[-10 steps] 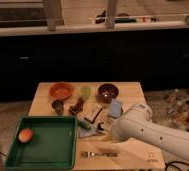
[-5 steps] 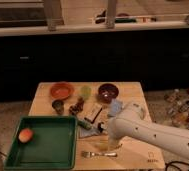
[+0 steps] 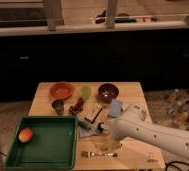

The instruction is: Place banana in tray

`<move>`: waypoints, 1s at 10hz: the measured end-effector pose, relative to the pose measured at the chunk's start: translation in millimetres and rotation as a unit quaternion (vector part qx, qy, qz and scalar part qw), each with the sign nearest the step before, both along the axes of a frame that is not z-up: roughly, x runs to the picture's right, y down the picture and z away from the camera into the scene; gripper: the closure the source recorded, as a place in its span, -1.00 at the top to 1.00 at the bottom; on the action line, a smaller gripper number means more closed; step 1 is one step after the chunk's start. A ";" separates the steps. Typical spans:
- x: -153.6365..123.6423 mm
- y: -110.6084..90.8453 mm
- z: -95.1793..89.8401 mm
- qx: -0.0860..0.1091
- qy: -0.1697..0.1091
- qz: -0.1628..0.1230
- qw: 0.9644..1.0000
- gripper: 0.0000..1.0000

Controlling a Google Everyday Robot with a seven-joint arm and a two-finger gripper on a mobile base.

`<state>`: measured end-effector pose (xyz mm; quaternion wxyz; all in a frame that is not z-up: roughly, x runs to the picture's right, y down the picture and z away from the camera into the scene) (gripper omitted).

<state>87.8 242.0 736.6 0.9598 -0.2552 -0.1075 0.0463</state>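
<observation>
Camera view showed the tool (image 3: pixel 99 128) at the tip of the white arm (image 3: pixel 153 135), low over the middle of the surface (image 3: pixel 133 92); its opening and hold could not be told. Just nearer, the banana (image 3: pixel 108 145) lay on the surface beside a fork (image 3: pixel 98 154), outside the tray (image 3: pixel 53 147) at left, which held only a round fruit (image 3: pixel 25 135). By that, pickup and placing both remained.

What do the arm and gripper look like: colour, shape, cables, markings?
The arm is a thick, smooth, off-white rounded tube with a bulbous end joint; no cables show on it, but a row of small dark dots runs along its side. The gripper is a light-coloured piece, mostly hidden, at its tip, over the light wooden table just right of the dark green rectangular plastic tray; finer detail is hidden.
</observation>
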 end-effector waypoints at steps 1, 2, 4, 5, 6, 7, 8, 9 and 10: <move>3.2 3.2 0.7 -0.001 0.001 -0.001 1.000 0.60; 7.1 6.8 1.3 -0.003 0.002 0.000 1.000 0.60; 12.1 15.3 3.4 -0.008 -0.001 0.000 1.000 0.60; 14.9 18.3 4.1 -0.009 -0.001 0.002 1.000 0.60; 17.0 22.6 6.4 -0.013 -0.002 0.005 1.000 0.60; 17.6 25.9 9.3 -0.016 -0.004 0.006 1.000 0.60; 17.4 29.7 12.9 -0.020 -0.007 0.006 1.000 0.57; 17.7 35.3 18.6 -0.025 -0.011 0.008 1.000 0.42; 19.9 41.4 25.9 -0.032 -0.012 0.012 0.999 0.23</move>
